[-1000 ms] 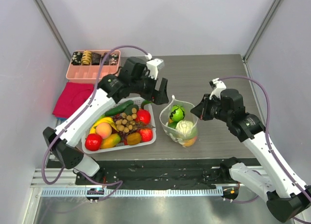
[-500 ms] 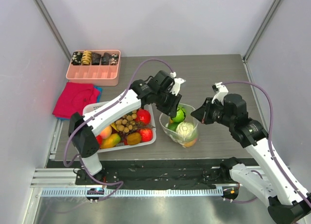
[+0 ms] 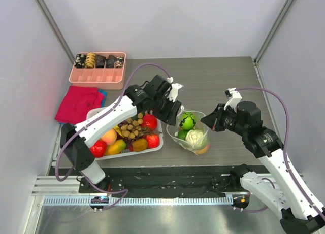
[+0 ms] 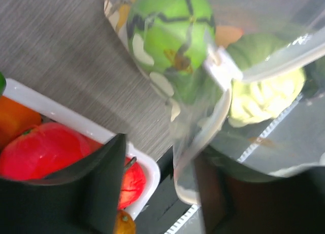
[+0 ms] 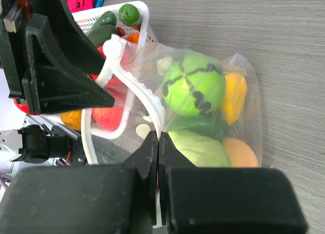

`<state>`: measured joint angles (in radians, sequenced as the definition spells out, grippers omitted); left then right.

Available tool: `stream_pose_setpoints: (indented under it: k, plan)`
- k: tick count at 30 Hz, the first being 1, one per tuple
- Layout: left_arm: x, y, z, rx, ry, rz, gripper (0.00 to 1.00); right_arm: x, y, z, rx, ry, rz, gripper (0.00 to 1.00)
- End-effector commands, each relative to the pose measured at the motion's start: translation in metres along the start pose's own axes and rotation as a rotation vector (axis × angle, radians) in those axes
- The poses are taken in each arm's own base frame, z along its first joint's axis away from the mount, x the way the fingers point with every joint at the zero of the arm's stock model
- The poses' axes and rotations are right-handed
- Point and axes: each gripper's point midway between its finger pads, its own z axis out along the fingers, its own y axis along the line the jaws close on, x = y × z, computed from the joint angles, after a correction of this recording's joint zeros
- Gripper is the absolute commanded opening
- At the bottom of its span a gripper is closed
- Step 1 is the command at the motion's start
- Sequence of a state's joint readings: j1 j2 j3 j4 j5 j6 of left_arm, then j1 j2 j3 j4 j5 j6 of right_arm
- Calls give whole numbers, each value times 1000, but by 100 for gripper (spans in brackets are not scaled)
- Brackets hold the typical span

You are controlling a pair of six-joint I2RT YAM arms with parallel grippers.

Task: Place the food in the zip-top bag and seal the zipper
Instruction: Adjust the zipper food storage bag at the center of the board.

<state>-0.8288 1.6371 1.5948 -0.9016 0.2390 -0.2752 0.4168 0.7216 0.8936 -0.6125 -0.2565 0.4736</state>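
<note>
Between right claw fingers: zip-top bag rim pinched, claw fully closed; left claw partly open, straddling zipper, contact unclear.

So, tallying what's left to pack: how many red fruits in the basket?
3 red fruits: one at the white basket's near-left corner, one at its right side beside the left arm, one at its near-right corner. The arm may hide more.
</note>
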Motion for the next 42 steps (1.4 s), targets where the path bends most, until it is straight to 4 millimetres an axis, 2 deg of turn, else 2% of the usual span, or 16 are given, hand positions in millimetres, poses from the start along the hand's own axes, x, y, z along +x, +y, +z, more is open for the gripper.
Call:
stream_pose_setpoints:
  k: [1, 2, 3, 5, 8, 10, 11, 14, 15, 18, 21, 27, 34, 35, 37, 42]
  plan:
    - [4, -2, -4, 27, 7, 28, 45, -11, 8, -3, -41, -59, -6, 1]
    - [2, -5, -3, 42, 9, 32, 37, -10, 10, -3, -49, -57, -6, 1]
    - [-11, -9, -9, 60, -24, 56, 19, -9, 12, -4, -61, -56, -2, 1]
    - [-28, -10, -9, 68, -64, 71, 0, -8, 19, -4, -102, -53, 3, 1]
    - [-67, -24, -19, 151, -164, 109, 0, -10, 37, -3, -201, -51, 28, 1]
    - [-80, -49, -27, 283, -194, 152, 0, -16, 47, 5, -264, -69, 67, 1]
    - [-84, -53, -19, 320, -193, 152, 0, -17, 49, 9, -280, -72, 78, 1]
    - [-81, -72, -17, 449, -144, 175, 0, -19, 59, 17, -362, -96, 76, 34]
    - [-78, -71, -6, 463, -110, 172, 0, -18, 60, 18, -376, -95, 65, 65]
    - [-68, -73, 5, 522, -50, 209, 0, -16, 61, 16, -396, -99, -42, 90]
    - [-65, -71, 12, 554, -28, 211, 0, -21, 58, 4, -366, -135, -194, 99]
    - [-74, -63, -5, 656, -44, 267, 0, -26, 44, -35, -271, -224, -562, 100]
    - [-59, -58, -21, 742, 18, 330, 0, -18, 1, -47, -102, -263, -960, 94]
    - [-52, -57, -19, 755, 63, 301, 0, -17, -1, -47, -97, -268, -985, 93]
    - [-57, -62, -33, 791, 42, 342, 0, -13, -3, -48, -100, -268, -1001, 91]
    - [-44, -77, -59, 849, 66, 356, 0, -8, -8, -51, -80, -267, -981, 90]
